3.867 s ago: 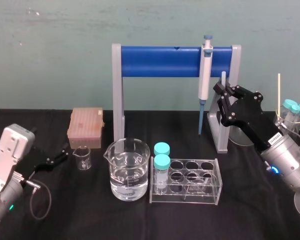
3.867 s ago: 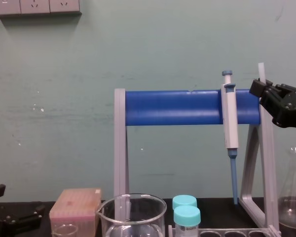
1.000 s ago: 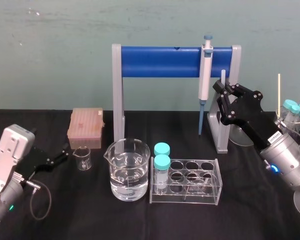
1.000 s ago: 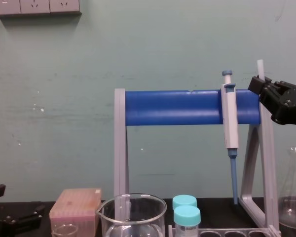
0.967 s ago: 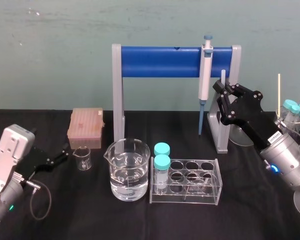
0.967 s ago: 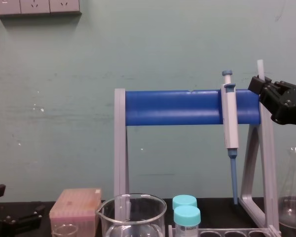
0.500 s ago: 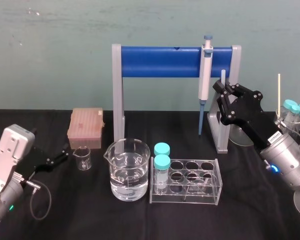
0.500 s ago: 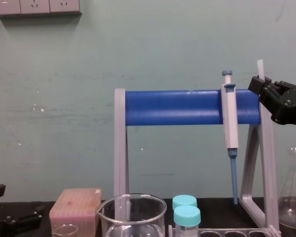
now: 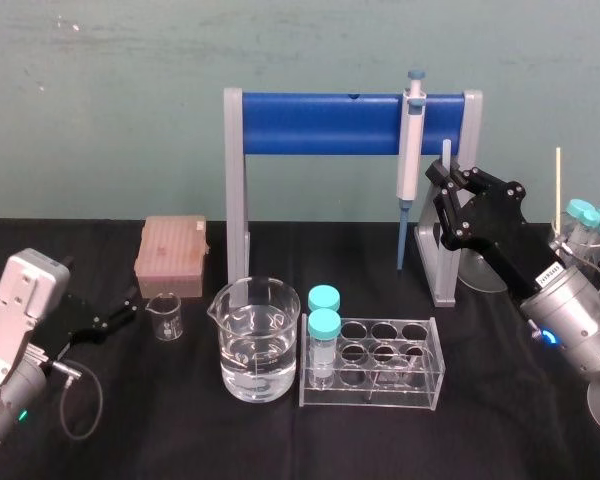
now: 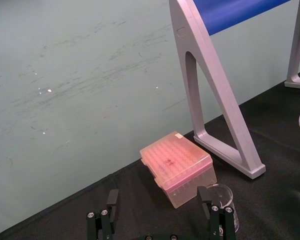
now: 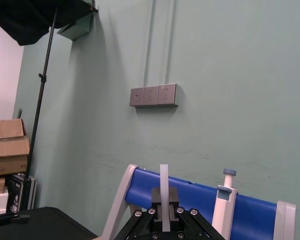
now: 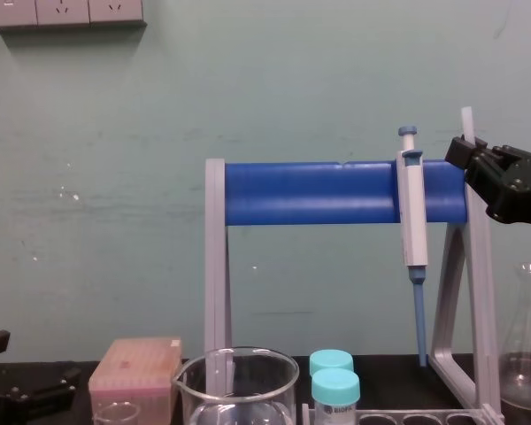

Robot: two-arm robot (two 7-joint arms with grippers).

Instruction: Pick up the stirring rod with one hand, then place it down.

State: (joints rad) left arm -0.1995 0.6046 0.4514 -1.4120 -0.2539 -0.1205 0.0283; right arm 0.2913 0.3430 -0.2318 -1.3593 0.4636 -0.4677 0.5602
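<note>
Where the head view looks down on the black table (image 9: pixel 500 400), the right gripper (image 9: pixel 444 180) is raised beside the right leg of the blue stand (image 9: pixel 350 122). It is closed on the rod (image 9: pixel 446 152), which is upright just right of the hanging pipette (image 9: pixel 410 140). The left gripper (image 9: pixel 118 316) lies low on the left. In the chest view the rod's tip pokes above the right gripper. The right wrist view shows the rod pinched between both fingers. In the left wrist view the left gripper's fingers (image 10: pixel 217 217) are spread wide and empty, facing a pink box (image 10: pixel 177 167).
</note>
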